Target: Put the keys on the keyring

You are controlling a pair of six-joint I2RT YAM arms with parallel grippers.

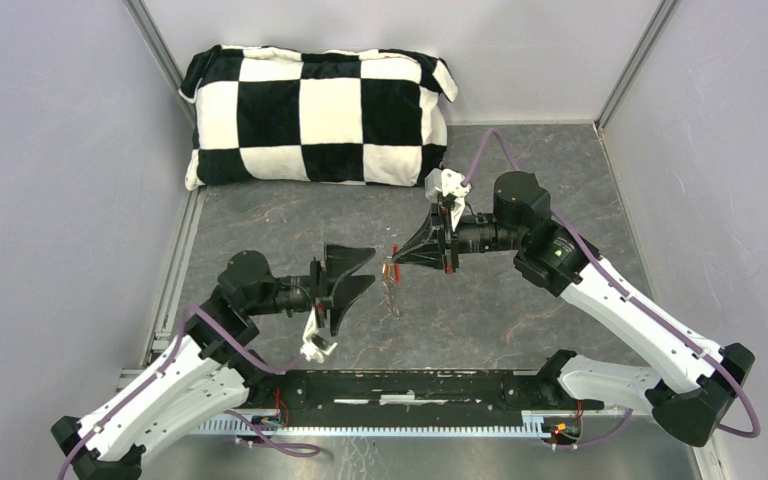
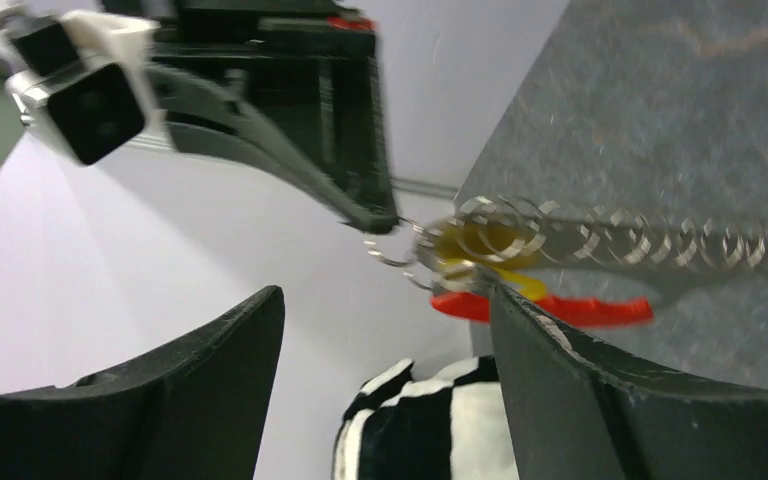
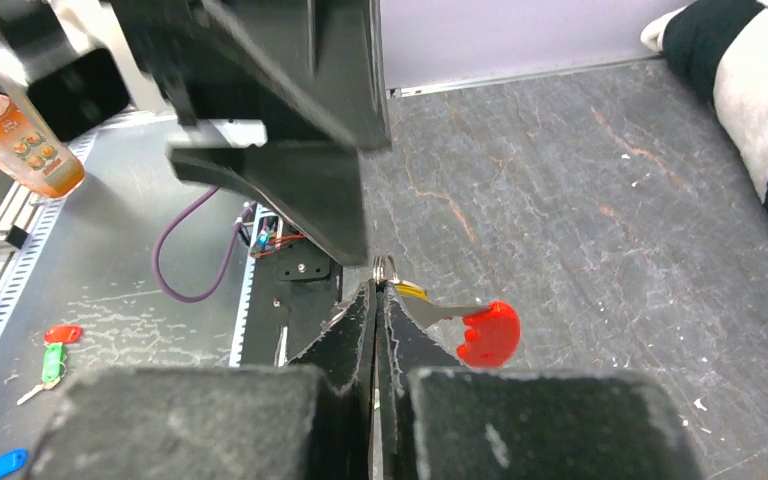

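**Top view:** your right claw (image 1: 398,258) is pinched shut on the top end of the keyring (image 1: 392,292), holding it up over the middle of the tabletop (image 1: 520,320). The chain trails from the pinch toward the near edge, so I judge it hangs straight down and that line is its long axis. The red tag (image 1: 395,249) and yellow key (image 1: 388,270) are bunched at the pinch. Your left claw (image 1: 368,270) is spread wide with nothing in it. It sits just beside the bundle on its left, tips pointing at it, and it's the only free claw. A checkered pillow (image 1: 320,115) lies at the far edge, well apart.

**Left wrist:** blurred. Both fingers are far apart and the gap is empty. The bundle sits ahead, over the right fingertip, not between the two. The chain runs off to the right, with the red tag under it and roughly parallel. The yellow head sits in the ring coils at the pinch end, but I can't tell if it's threaded on.

**Right wrist:** the fingers are tight together with the ring peeking out at the tip. The red tag pokes right, with a yellow sliver beside the ring. The green key (image 3: 50,363) lies on a grey metal strip (image 3: 140,300) past the tabletop's edge, well apart from both claws. It's not on the ring yet, but the open left claw looks about to take the keyring from the right claw.
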